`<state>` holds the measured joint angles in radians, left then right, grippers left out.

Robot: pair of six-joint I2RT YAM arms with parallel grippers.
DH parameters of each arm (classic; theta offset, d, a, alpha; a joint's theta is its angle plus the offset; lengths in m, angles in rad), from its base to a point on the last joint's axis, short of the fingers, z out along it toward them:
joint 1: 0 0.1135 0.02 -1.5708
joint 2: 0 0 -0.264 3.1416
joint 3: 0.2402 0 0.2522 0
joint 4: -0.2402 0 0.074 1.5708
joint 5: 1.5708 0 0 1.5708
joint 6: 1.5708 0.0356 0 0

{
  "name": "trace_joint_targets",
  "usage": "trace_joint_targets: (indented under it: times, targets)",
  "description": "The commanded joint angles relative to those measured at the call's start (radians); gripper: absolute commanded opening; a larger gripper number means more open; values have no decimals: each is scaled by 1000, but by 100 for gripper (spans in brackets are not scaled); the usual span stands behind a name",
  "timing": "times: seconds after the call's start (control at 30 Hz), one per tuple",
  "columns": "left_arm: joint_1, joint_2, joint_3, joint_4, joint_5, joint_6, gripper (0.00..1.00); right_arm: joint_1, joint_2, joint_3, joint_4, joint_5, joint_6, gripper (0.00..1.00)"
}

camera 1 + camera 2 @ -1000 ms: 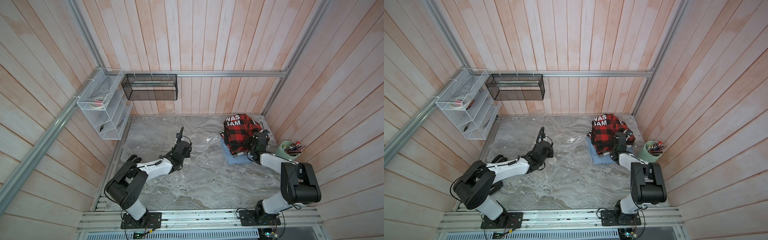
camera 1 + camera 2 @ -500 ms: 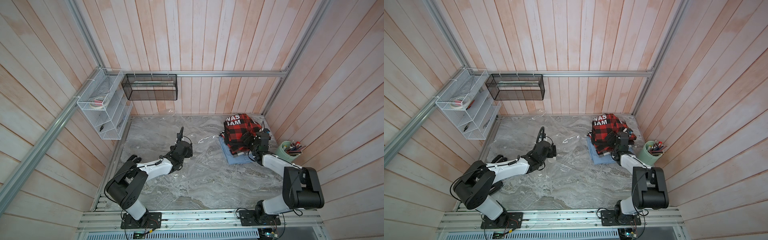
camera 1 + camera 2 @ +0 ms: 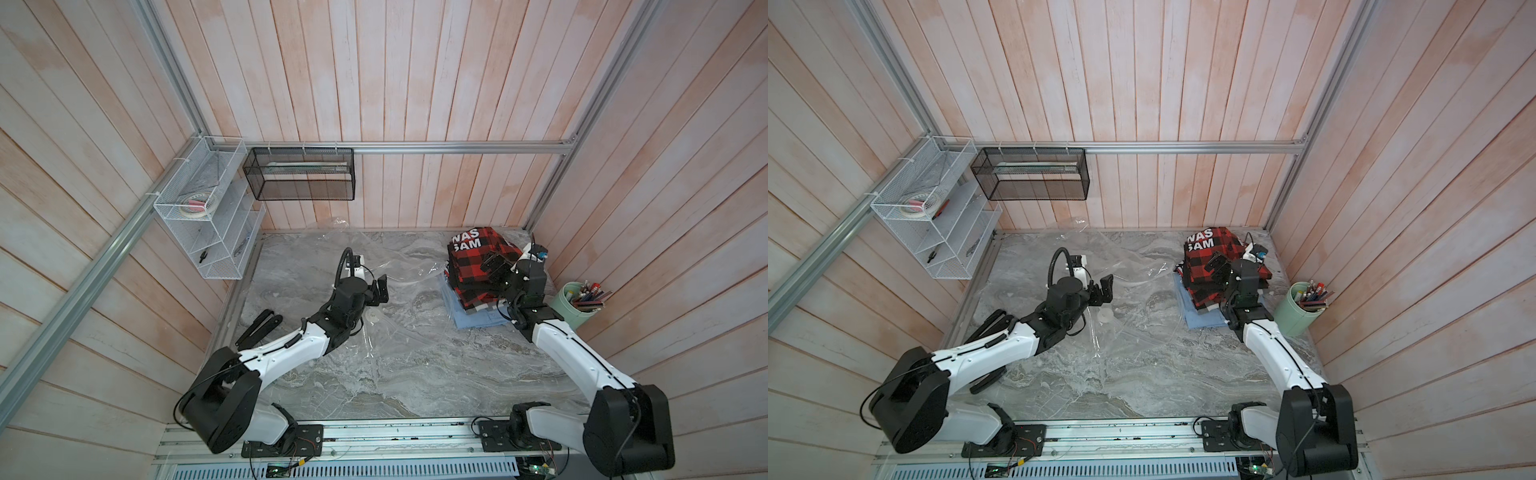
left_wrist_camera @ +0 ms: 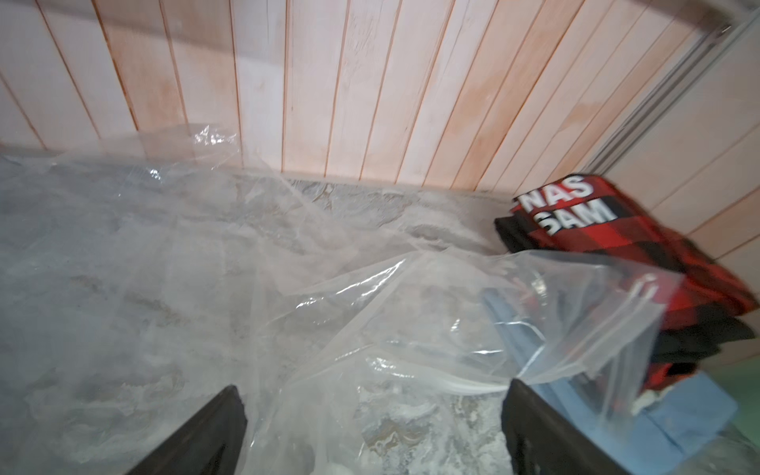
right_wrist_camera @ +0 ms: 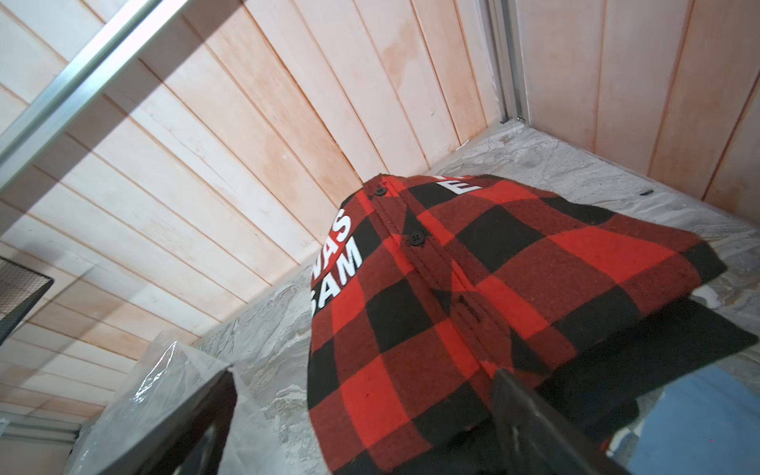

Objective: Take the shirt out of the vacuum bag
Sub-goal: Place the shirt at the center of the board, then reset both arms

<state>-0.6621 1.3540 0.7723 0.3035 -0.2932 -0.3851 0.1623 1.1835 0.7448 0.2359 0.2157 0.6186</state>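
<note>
Left wrist view: left gripper (image 4: pixel 374 386) jaws spread apart, bag (image 4: pixel 411 308) slack between them. Right gripper (image 5: pixel 366 372) jaws likewise apart, shirt (image 5: pixel 493 267) just ahead.

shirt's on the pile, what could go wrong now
The plaid shirt lies askew on the blue pile; the right gripper, jaws open over it, might snag it retreating. The vacuum bag rises between the left gripper's jaws and could get dragged. The right arm could clip the pen cup.

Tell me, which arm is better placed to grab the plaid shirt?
Likely the right: the right tool, open, hovers over the plaid shirt; the left tool, also open, is mid-table over the vacuum bag.
</note>
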Motion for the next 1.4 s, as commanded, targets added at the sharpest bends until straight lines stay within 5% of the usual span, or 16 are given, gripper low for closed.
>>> trace_joint_targets:
  times: [0.0, 0.13, 0.3, 0.43, 0.6, 0.83, 1.0, 1.37]
  targets:
    - [-2, -104, -65, 132, 96, -6, 100, 41, -58, -10, -62, 156, -58, 98]
    - [-2, -258, -128, 105, -32, -101, 100, 90, -212, -148, 6, 283, -123, 98]
    - [15, -415, -110, -177, -296, -138, 100, 245, -453, -531, 538, 504, -496, 98]
    - [108, -507, -147, -288, -363, -106, 100, 253, -441, -635, 677, 575, -614, 98]
    - [227, -578, -364, -33, -243, 109, 100, 221, -201, -612, 710, 590, -701, 98]
    - [365, -526, -591, 334, -124, 247, 100, 107, 127, -680, 1143, 445, -711, 98]
    - [530, -382, -562, 383, 21, 258, 100, 36, 383, -715, 1550, 404, -718, 98]
    - [732, -20, -658, 941, 215, 275, 100, -68, 335, -572, 1171, 204, -624, 98]
